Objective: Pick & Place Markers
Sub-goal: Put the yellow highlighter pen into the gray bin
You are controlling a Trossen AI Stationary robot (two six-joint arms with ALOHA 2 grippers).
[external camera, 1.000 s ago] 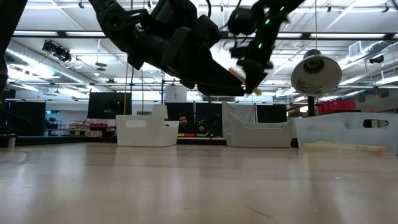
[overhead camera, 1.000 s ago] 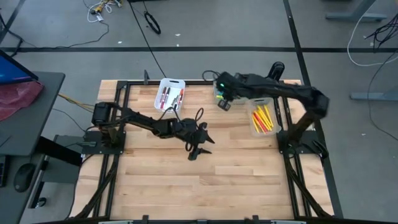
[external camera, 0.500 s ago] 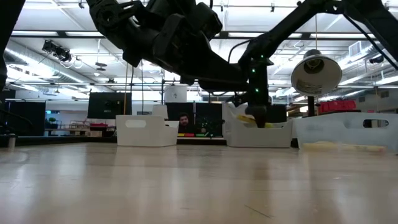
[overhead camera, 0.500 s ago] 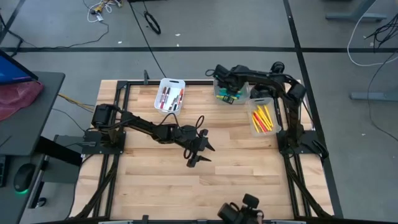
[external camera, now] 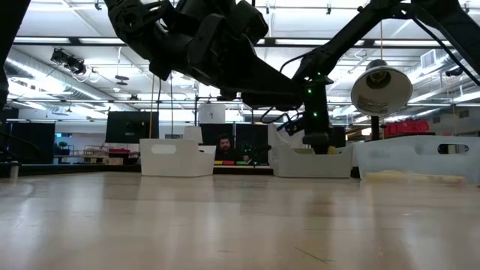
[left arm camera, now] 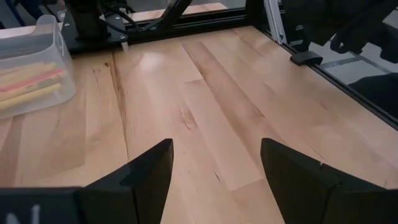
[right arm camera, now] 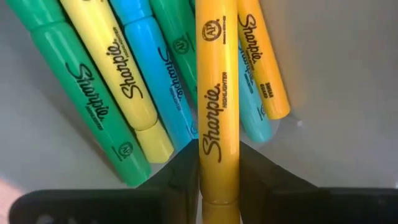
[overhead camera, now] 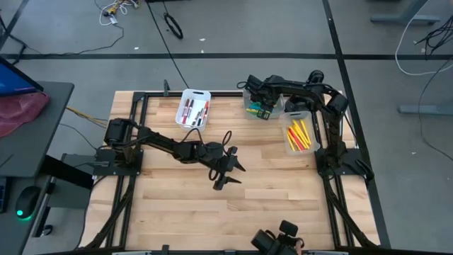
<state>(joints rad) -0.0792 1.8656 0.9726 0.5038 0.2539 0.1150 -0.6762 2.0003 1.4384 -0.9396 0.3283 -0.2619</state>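
Observation:
My right gripper [overhead camera: 260, 106] is down in the far middle bin [overhead camera: 249, 97], shut on an orange-yellow highlighter [right arm camera: 217, 93]. Green [right arm camera: 74, 81], yellow [right arm camera: 121, 74], blue and teal markers lie on the bin's floor under it. More yellow, orange and red markers fill the right bin [overhead camera: 301, 134]. Dark and red ones sit in the far left bin [overhead camera: 193, 108]. My left gripper [overhead camera: 226, 172] hovers open over bare wood at mid-table, holding nothing [left arm camera: 214, 180]. My right gripper pinches the orange-yellow highlighter's barrel near one end [right arm camera: 217, 168] between its two fingers [right arm camera: 183, 177]. The fingers point down into the bin from above. The highlighter runs straight out ahead of them, across the markers lying there. Whether it rests on them I cannot tell.
The three white bins line the table's far and right sides. A black metal frame [overhead camera: 141, 99] borders the wooden top. The near half of the table is bare wood [overhead camera: 233, 212]. The low view shows a lamp [external camera: 381, 88] and a person far behind the table.
My right gripper has come down from above the far middle bin into it, carrying the highlighter, and has then held nearly still. My left gripper has drifted slightly toward the near edge, staying open.

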